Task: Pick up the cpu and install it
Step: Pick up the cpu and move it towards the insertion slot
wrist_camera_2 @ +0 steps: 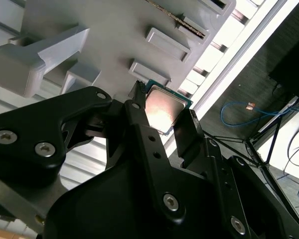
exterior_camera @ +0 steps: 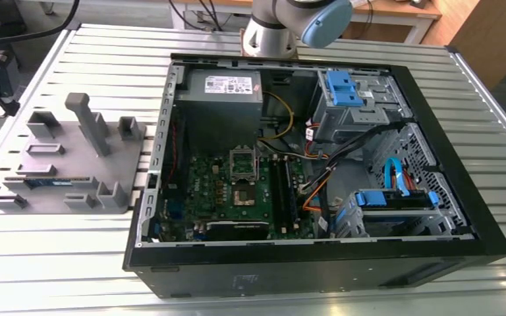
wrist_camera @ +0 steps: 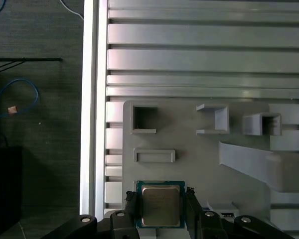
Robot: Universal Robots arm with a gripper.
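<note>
Black pincer [wrist_camera_2: 163,107] (silver screw heads [wrist_camera_2: 170,201])

cpu [wrist_camera: 160,206] in claw [wrist_camera: 160,199], above tray [wrist_camera: 189,164] | tray on table [exterior_camera: 60,263], exterior view's left of case [exterior_camera: 323,257]

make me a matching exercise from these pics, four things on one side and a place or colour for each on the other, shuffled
Things:
1. cpu
2. grey parts holder
3. motherboard
4. drive brackets

Place or colour:
a. blue
b. on the slatted table, at the exterior view's left of the computer case
c. clamped in the gripper
d. green, lying inside the open case

Pairs: 1-c, 2-b, 3-d, 4-a
</note>
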